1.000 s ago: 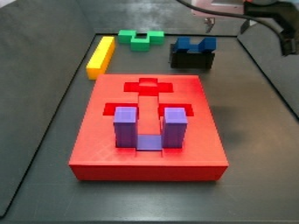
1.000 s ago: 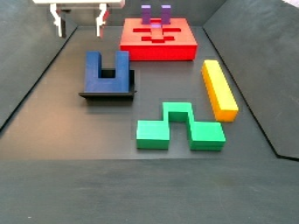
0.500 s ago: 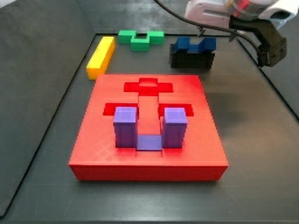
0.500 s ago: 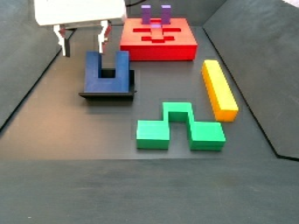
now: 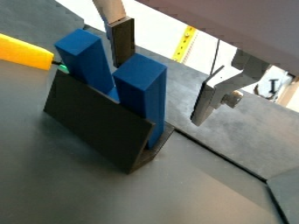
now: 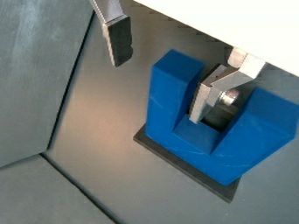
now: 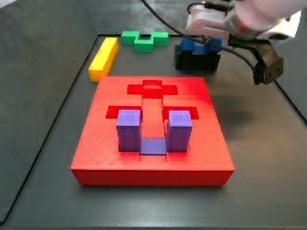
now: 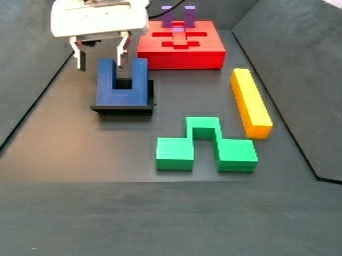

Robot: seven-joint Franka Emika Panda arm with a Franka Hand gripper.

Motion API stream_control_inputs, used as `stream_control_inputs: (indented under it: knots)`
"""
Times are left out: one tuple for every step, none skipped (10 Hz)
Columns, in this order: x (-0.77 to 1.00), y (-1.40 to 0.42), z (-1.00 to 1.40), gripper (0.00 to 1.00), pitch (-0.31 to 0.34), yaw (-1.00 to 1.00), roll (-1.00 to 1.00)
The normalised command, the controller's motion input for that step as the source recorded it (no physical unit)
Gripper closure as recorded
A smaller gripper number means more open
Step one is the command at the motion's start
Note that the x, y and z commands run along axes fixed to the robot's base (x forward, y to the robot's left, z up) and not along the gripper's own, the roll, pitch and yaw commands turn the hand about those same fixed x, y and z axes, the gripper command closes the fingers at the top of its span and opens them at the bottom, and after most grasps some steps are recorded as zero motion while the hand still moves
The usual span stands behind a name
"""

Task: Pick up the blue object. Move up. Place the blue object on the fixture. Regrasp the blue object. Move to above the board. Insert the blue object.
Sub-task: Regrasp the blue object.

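Observation:
The blue object [image 5: 100, 66] is a dark blue U-shaped block standing prongs-up in the black fixture [image 5: 93, 122]. It also shows in a wrist view [image 6: 216, 131] and in both side views [image 7: 198, 45] [image 8: 123, 82]. My gripper [image 5: 163, 79] is open and straddles one prong. One finger [image 6: 219, 87] is in the gap between the prongs and the other finger [image 6: 117, 37] hangs outside, with a gap to the prong. In the side views the gripper [image 8: 100, 60] [image 7: 214, 40] sits low over the fixture [image 8: 123, 106]. The red board [image 7: 108, 135] lies nearby.
A purple U-shaped block [image 7: 150, 130] sits in the board [image 8: 201, 58]. A green block [image 8: 203, 145] [image 7: 149, 39] and a yellow bar [image 8: 250, 100] [image 7: 104, 56] lie on the dark floor. Raised walls edge the work area.
My gripper has come down from above and to the side onto the blue object. Its fingers now straddle one prong. The blue object and fixture have not moved.

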Motion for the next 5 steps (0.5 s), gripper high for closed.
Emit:
stream_control_inputs:
  knots:
    - [0.0, -0.19, 0.0, 0.0, 0.0, 0.0, 0.04]
    - [0.0, -0.12, -0.03, 0.0, 0.0, 0.0, 0.05]
    - [-0.06, -0.07, -0.33, 0.0, 0.0, 0.0, 0.13]
    - [0.0, 0.0, -0.03, 0.0, 0.0, 0.0, 0.04]
    - [0.0, 0.13, 0.0, 0.0, 0.0, 0.0, 0.0]
